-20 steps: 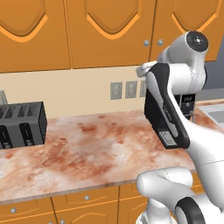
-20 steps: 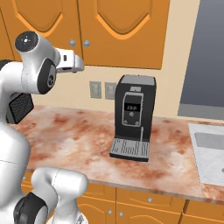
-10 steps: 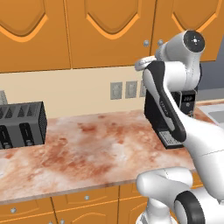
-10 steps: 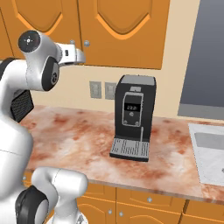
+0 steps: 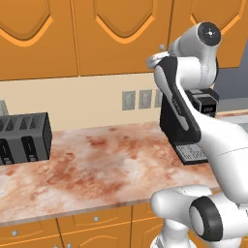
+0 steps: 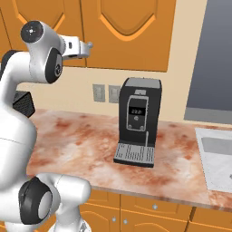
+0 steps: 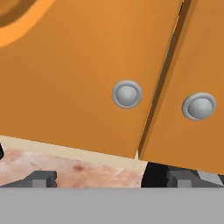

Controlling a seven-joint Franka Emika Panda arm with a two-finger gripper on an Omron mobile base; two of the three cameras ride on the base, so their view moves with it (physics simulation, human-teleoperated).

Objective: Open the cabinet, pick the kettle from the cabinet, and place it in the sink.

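Right now the robot is on the first job: opening the tall orange-brown wooden cabinet (image 7: 87, 65). Both doors look closed, so the kettle cannot be seen; it is probably shut away inside.

Up by the bottom of the doors is the white arm's two-finger gripper (image 6: 87, 45). Its two dark finger tips (image 7: 41, 178) stand far apart with nothing between them, so the hand is spread wide and empty. In the hand view, two small round silver knobs sit side by side. The left knob (image 7: 127, 94) is near the middle of the picture, and the right knob (image 7: 199, 106) is at about 3 o'clock from it, across the dark gap between the doors.

Next, I think the gripper should move straight ahead until one knob sits between the fingers, squeeze it, then pull the door open.

At about 3 o'clock from the black boxy coffee machine (image 6: 136, 121) is the light grey steel sink (image 6: 217, 154), waiting on the reddish marble counter (image 6: 90, 140).
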